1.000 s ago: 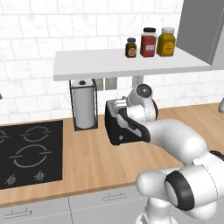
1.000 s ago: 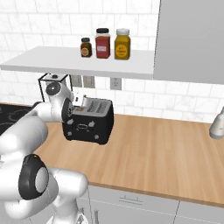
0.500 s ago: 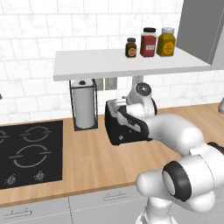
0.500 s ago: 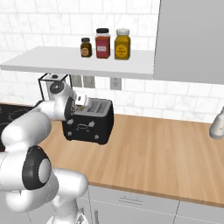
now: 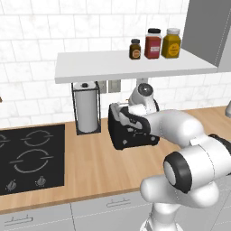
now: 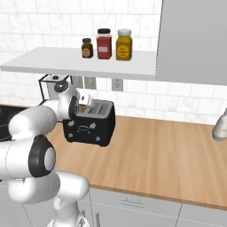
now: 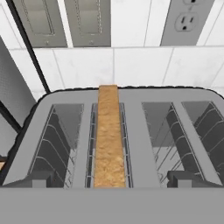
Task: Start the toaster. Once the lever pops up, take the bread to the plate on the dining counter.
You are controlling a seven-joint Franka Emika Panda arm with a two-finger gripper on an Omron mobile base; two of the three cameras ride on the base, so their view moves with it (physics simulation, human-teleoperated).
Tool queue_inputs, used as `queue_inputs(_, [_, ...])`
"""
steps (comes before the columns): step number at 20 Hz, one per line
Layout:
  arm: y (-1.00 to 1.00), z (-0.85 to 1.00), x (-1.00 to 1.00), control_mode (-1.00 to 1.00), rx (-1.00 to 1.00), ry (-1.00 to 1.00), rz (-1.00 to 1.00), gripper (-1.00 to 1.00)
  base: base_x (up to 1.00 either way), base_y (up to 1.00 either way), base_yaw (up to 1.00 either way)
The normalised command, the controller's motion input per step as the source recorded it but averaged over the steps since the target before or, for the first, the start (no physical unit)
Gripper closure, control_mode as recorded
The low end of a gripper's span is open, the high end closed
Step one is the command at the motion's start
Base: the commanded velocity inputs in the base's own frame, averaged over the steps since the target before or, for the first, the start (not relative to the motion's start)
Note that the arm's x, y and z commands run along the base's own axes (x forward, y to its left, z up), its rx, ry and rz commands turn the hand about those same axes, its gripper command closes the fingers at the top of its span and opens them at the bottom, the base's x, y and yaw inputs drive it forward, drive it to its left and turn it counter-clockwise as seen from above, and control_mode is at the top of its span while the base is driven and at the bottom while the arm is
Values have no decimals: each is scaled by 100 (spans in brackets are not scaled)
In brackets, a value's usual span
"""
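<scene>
1. One toaster (image 5: 128, 131) on the wood worktop, with four slots in its top.
2. One slice of bread (image 7: 107, 135), standing in the toaster's second slot from the left in the hand view.
3. Three jars (image 5: 153, 43) on the shelf above the toaster.
4. One paper towel roll (image 5: 86, 106) just left of the toaster.
5. One black hob (image 5: 28, 155) further left of the toaster.

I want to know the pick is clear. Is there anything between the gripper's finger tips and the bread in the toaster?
No. In the hand view, the gripper is open, tips either side of the bread, which stands in the toaster; nothing lies between.
</scene>
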Motion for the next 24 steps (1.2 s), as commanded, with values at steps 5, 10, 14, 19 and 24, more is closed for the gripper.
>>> queue_inputs(5, [0,-15,10,-100,0,0,0,-100,0,0,0])
queue_inputs(10, [0,-5,7,-100,0,0,0,-100,0,0,0])
queue_inputs(14, [0,0,0,-100,0,0,0,-100,0,0,0])
queue_inputs(19, [0,0,0,-100,0,0,0,100,0,0,0])
queue_inputs(24, [0,0,0,-100,0,0,0,100,0,0,0])
